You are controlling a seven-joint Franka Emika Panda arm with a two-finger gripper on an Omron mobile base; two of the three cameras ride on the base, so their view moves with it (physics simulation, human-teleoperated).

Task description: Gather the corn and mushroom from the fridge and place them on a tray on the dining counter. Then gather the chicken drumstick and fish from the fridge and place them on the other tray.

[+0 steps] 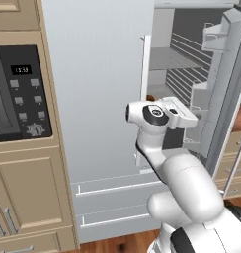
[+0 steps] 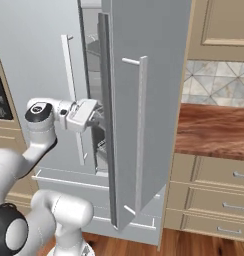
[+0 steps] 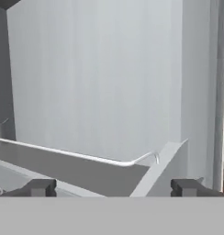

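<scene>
The fridge (image 1: 93,89) has its right door (image 2: 144,100) swung open. My hand (image 1: 180,112) reaches into the opening at mid height, beside the door's inner bins (image 1: 216,37). My gripper (image 3: 116,188) is open, with nothing between its fingertips (image 3: 40,187). It faces the door's pale inner wall and a wire bin rail (image 3: 86,157). A small brown thing (image 1: 151,98) peeks out at a shelf edge behind the hand; I cannot tell what it is. Corn, mushroom, chicken drumstick, fish and the trays are out of view.
A built-in microwave (image 1: 19,94) sits in wooden cabinets left of the fridge. Freezer drawers (image 1: 112,197) lie below my hand. A wooden counter (image 2: 214,130) over drawers (image 2: 219,200) stands right of the open door, which hems in the arm on that side.
</scene>
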